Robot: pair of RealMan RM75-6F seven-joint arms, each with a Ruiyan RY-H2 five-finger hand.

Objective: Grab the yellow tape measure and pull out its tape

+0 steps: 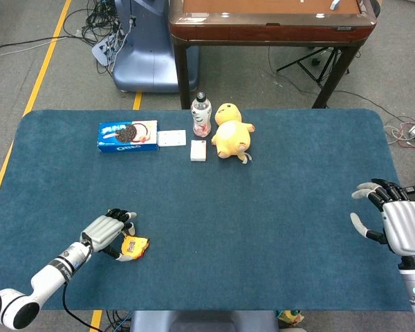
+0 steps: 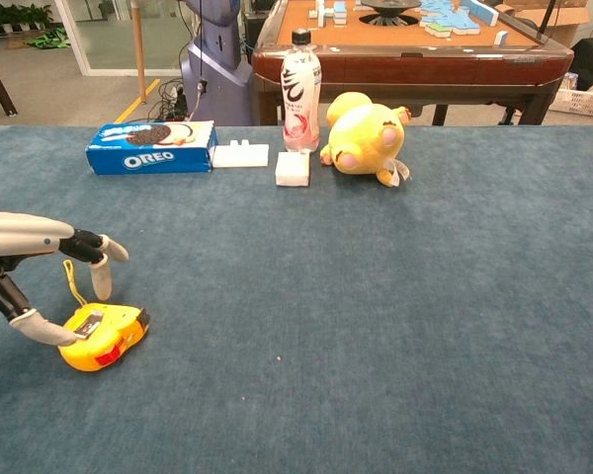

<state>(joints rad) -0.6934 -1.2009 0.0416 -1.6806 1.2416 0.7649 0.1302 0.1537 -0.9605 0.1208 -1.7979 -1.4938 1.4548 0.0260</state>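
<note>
The yellow tape measure (image 1: 134, 245) (image 2: 103, 336) lies on its side on the blue table, near the front left, its strap loop sticking up. My left hand (image 1: 109, 233) (image 2: 35, 259) hovers just left of it with fingers apart. The thumb tip touches the tape measure's left end and one fingertip (image 2: 101, 280) hangs above it; I see no closed grip. No tape is pulled out. My right hand (image 1: 395, 223) is at the table's right edge, fingers spread, holding nothing. It shows only in the head view.
Along the back of the table stand an Oreo box (image 1: 128, 135) (image 2: 151, 146), a flat white part (image 1: 171, 138), a small white box (image 1: 198, 150), a drink bottle (image 1: 201, 115) and a yellow plush toy (image 1: 232, 131) (image 2: 366, 133). A wooden table stands behind.
</note>
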